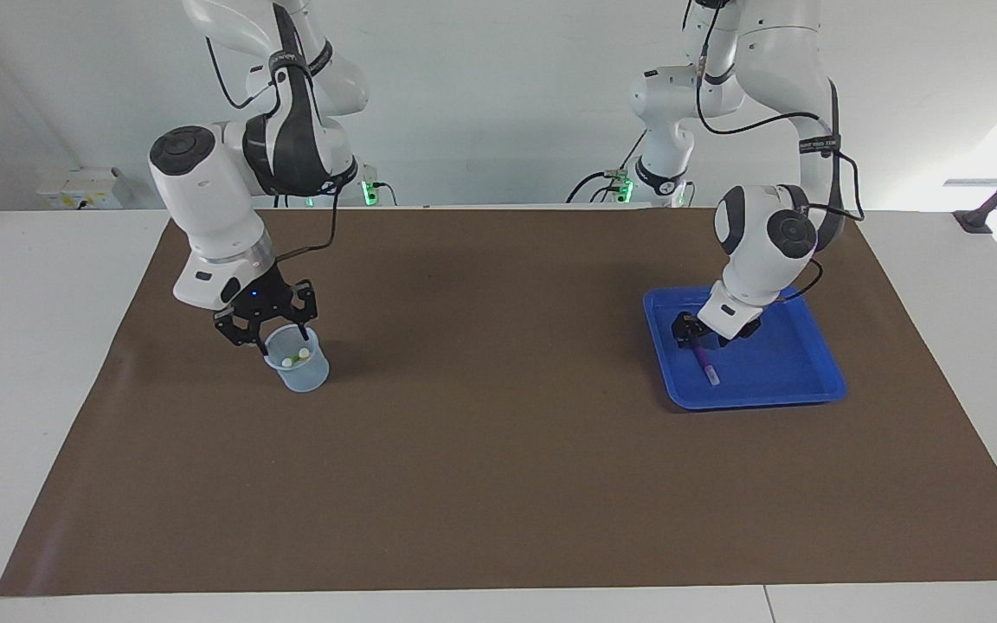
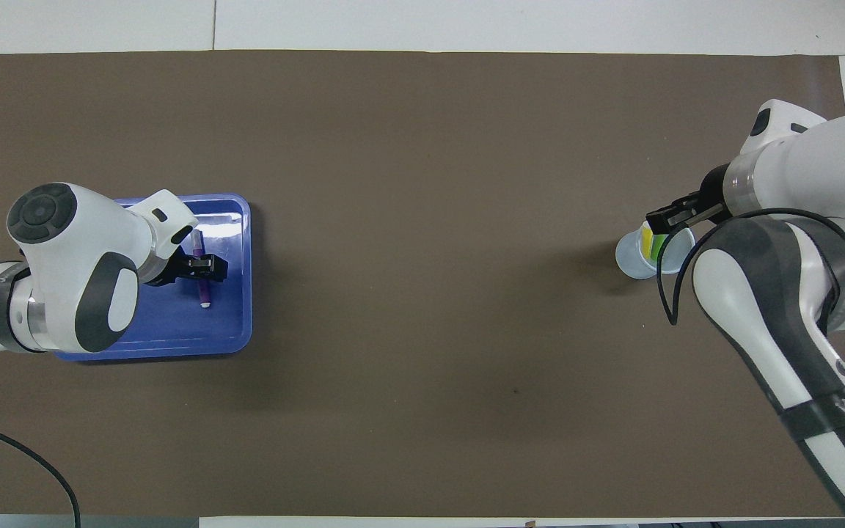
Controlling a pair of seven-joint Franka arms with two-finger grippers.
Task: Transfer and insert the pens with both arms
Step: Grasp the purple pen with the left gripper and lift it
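1. Brown matting (image 1: 498, 450) is spread over a white table (image 1: 31, 346), and everything of the task is carried on it about midway between its front and back.
2. At the left arm's end of the mat, a blue tray (image 1: 775, 368) is set just inside the mat's edge. The purple pen (image 1: 708, 365) lies flat in it, close to the tray wall that faces the mat's middle.
3. The left gripper (image 1: 696, 333) is lowered into the tray over the middle of the purple pen. Whether the pen is already clasped or merely straddled cannot be told.
4. At the right arm's end of the mat, a clear cup (image 1: 301, 374) is stood upright. The yellow pen (image 2: 646, 240) and the green pen (image 2: 659, 246) are lodged in it, leaning side by side, pale ends up.
5. The right gripper (image 1: 269, 333) is held just over the cup's rim, spread apart and holding nothing.
6. Two of three pens are judged to be delivered. Left to be done: the purple pen is to be lifted, passed from the left gripper to the right one, and inserted in the cup.
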